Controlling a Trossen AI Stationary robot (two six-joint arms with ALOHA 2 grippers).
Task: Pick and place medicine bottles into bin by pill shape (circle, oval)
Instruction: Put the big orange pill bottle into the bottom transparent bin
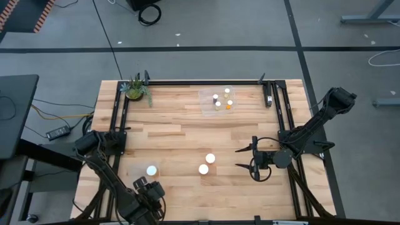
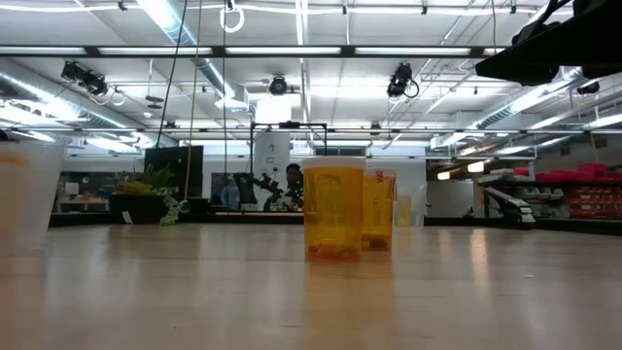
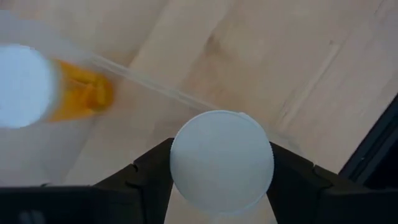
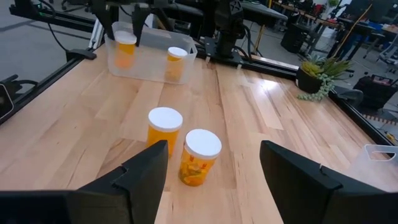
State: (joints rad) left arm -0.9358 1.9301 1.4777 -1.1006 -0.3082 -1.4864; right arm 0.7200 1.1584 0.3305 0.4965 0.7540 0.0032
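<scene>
My left gripper point(image 3: 221, 186) hangs over a clear bin point(image 4: 149, 62) at the table's near left, shut on a white-capped medicine bottle point(image 3: 221, 163). In the high view the left gripper point(image 1: 145, 186) hides that bottle. A second bottle point(image 3: 28, 87), orange-bodied, stands in the same bin. Two more white-capped orange bottles point(image 4: 165, 127) point(image 4: 199, 155) stand on the wood mid-table. My right gripper point(image 4: 211, 168) stands open just right of them, its fingers level and apart from both. Several small bottles point(image 1: 222, 101) sit in another clear bin point(image 1: 206, 106) at the far side. My left gripper pinches the bottle's white cap point(image 3: 180, 163) between its two fingers, one on each side of the round rim. The fingers point(image 4: 113, 28) come steeply from above. The bottle hangs upright, its orange body point(image 4: 124, 56) down inside the bin walls. Whether its base rests on the bin floor does not show.
A green potted plant point(image 1: 136, 90) stands at the far left corner. Black rails point(image 1: 200, 82) frame the table's far, left and right sides. Bare wood lies between the two mid-table bottles and the far bin.
</scene>
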